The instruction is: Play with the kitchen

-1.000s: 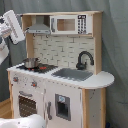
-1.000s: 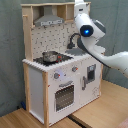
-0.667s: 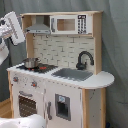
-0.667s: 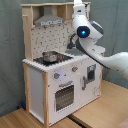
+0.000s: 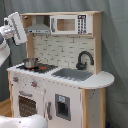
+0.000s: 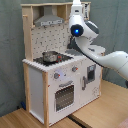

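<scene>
- We see the kitchen [image 5: 57,70] standing on a wooden floor [image 6: 95,117] before a grey curtain [image 5: 116,45], a tall toy unit in white panels with light-wood side posts.
- On its counter, a small pot [image 5: 30,62] sits on the stove [image 5: 40,66] at the end toward the first exterior view's left; the grey sink [image 5: 72,74] lies beside it, with a black faucet [image 5: 84,59] at the sink's back edge.
- Above the stove hangs a grey range hood [image 6: 48,20]; a microwave cabinet [image 5: 69,24] fills the top shelf next to it.
- Below the counter we make out knobs and a windowed oven door [image 6: 64,96].
- The arm [image 6: 97,52] reaches up in front of the upper shelf in the second exterior view; the gripper [image 5: 16,26] is raised near the hood's outer edge in the first exterior view, apart from the kitchen.
- The tool stands open: its fingers are apart.
- Our judgement: no part is engaged yet, so the step in hand is choosing and approaching a target.
- To do it well, we would pick one reachable feature, such as the pot or a knob, come down clear of the hood and side post, and move slowly, since the light pot could tip or slide off the stove.
</scene>
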